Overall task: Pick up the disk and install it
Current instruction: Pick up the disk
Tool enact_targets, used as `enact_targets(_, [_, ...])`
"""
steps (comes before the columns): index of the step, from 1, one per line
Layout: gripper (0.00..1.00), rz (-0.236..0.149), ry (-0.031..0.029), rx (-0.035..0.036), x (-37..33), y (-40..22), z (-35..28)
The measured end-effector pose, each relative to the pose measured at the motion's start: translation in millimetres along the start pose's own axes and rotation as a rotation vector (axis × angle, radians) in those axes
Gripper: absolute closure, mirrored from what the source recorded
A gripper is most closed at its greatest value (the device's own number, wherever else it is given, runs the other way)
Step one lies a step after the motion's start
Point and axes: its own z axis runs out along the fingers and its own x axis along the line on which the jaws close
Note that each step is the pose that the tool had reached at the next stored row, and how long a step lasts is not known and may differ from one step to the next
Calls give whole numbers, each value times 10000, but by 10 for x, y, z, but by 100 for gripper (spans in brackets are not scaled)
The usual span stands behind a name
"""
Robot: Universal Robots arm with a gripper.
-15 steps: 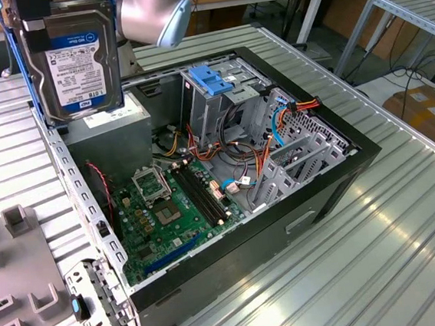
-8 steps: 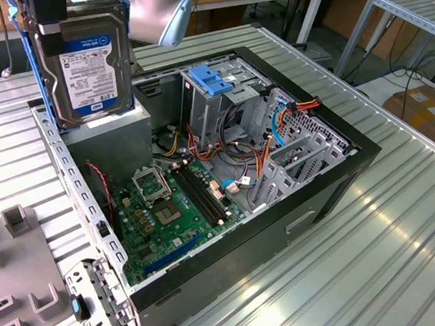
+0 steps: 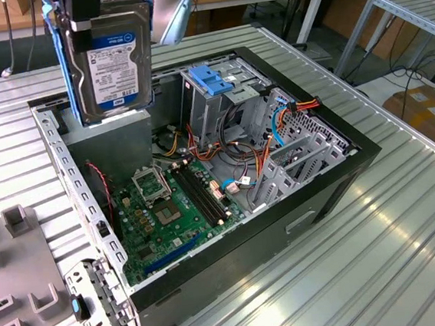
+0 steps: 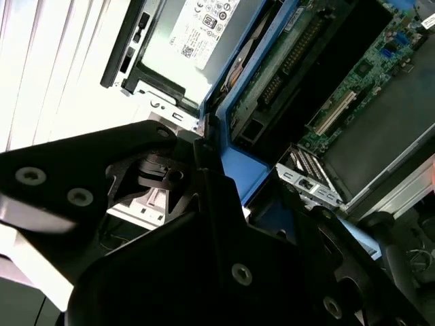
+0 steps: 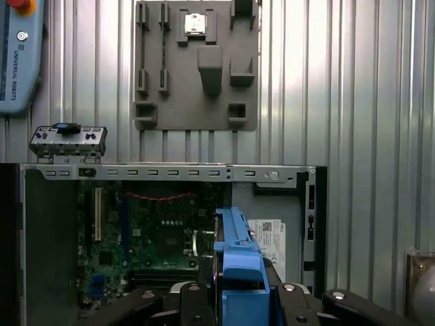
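The disk (image 3: 108, 66) hangs upright over the open computer case (image 3: 235, 261), clamped in the gripper (image 3: 86, 14), so I judge it wants squaring up and slow handling, its blue rails (image 3: 60, 70) clear of the loose cables (image 3: 259, 159).

In the exterior view the gripper (image 3: 87, 12) runs off the top edge, so only its tips show where it clamps the disk (image 3: 109, 65). The disk's upper end is cut there too, and the disk covers part of the far edge of the computer case (image 3: 234, 254). The grey fixture plate (image 3: 17, 282) is cropped by the exterior view's left edge. In the second wrist view the gripper's black body masks much of the case, and the disk's near end is blurred. In the first wrist view the pendant (image 5: 19, 61) is cut by the picture's edge, and a round metal thing (image 5: 423, 292) is too cropped to identify
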Motion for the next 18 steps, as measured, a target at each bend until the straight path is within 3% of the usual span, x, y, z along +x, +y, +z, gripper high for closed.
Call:
enact_targets(4, [63,0,15,0,3,-288,11])
enact_targets(9, [63,-1,18,0,4,-507,19])
enact_targets(12, [63,0,18,0,5,-557,19])
enact_targets(18, [63,0,18,-1,4,-559,19])
